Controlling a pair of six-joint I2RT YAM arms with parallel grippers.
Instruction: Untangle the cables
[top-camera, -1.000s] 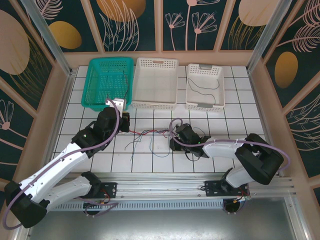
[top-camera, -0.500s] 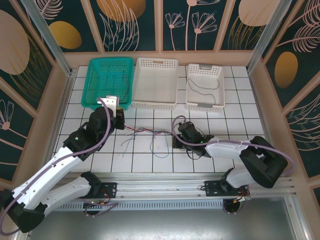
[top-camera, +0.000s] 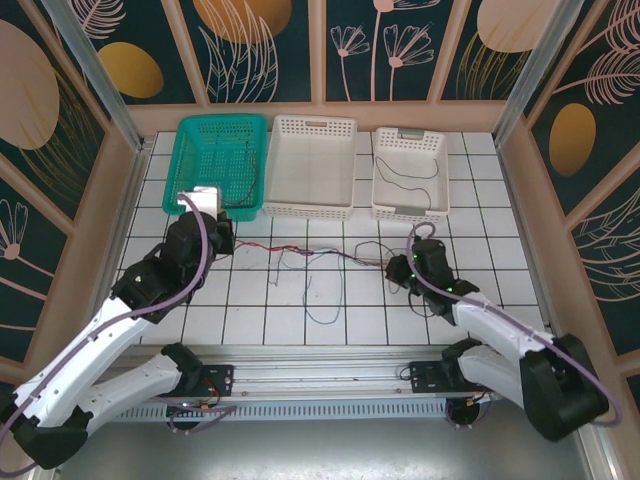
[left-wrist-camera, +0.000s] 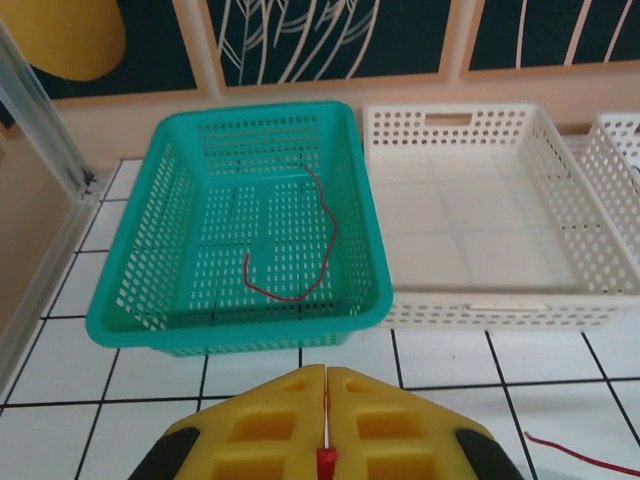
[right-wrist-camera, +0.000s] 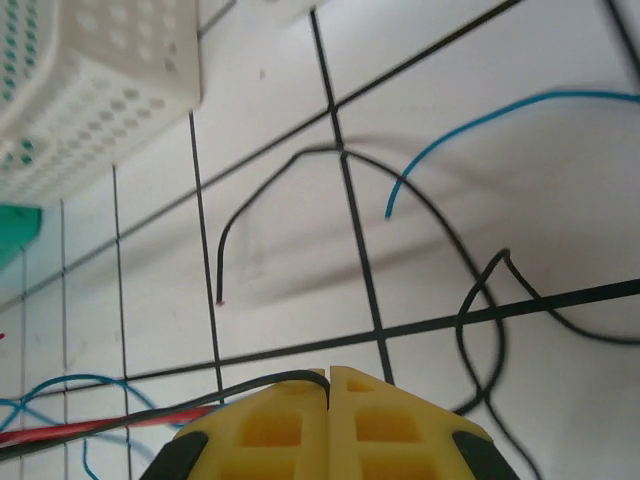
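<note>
- Cables (top-camera: 300, 250) sprawl over the tiled table (top-camera: 480, 250).
- My left gripper (left-wrist-camera: 326, 400) clenches a red cable (left-wrist-camera: 324, 457).
- My right gripper (right-wrist-camera: 329, 385) clenches a black cable (right-wrist-camera: 262, 382), perhaps red too.

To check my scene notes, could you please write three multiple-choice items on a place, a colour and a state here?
1. In the top view, the teal basket stands: A left; B middle; C right.
2. The cable inside it is: A blue; B red; C grey.
3. The left gripper is: A wide open; B shut on a basket rim; C shut on a thin red wire.
Answers: 1 A, left of both white baskets; 2 B, it shows red on the mesh floor; 3 C, red shows in its closed jaws.
</note>
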